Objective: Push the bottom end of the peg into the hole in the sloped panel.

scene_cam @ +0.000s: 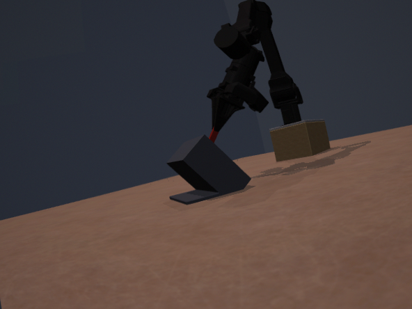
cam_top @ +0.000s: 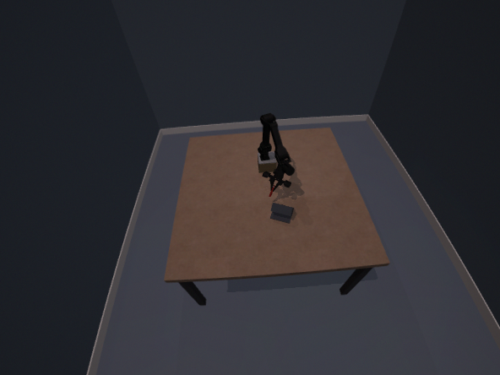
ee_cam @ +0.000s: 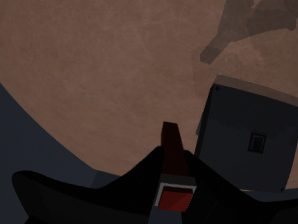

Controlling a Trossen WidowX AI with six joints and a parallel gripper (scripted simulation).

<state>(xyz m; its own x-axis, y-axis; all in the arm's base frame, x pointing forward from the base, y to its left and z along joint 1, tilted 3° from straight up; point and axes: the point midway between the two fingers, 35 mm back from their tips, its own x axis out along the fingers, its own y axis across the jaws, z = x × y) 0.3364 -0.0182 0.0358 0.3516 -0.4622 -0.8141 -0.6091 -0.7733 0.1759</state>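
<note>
Seen from the top, the tan rectangular box (cam_top: 267,165) (scene_cam: 292,143) sits far on the brown rectangular surface (cam_top: 220,236) (scene_cam: 243,250) (ee_cam: 90,100), beneath the base of the black jointed arm (cam_top: 265,136) (scene_cam: 273,52). Nearer and slightly right stands the dark-grey sloped block (cam_top: 282,209) (scene_cam: 209,167) (ee_cam: 235,160). Between them, in the black gripper (cam_top: 273,189) (scene_cam: 216,129) (ee_cam: 170,155), is the red square-sided peg (cam_top: 271,192) (scene_cam: 213,135) (ee_cam: 175,197).

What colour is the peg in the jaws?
Red; the peg shows best in the wrist view.
</note>
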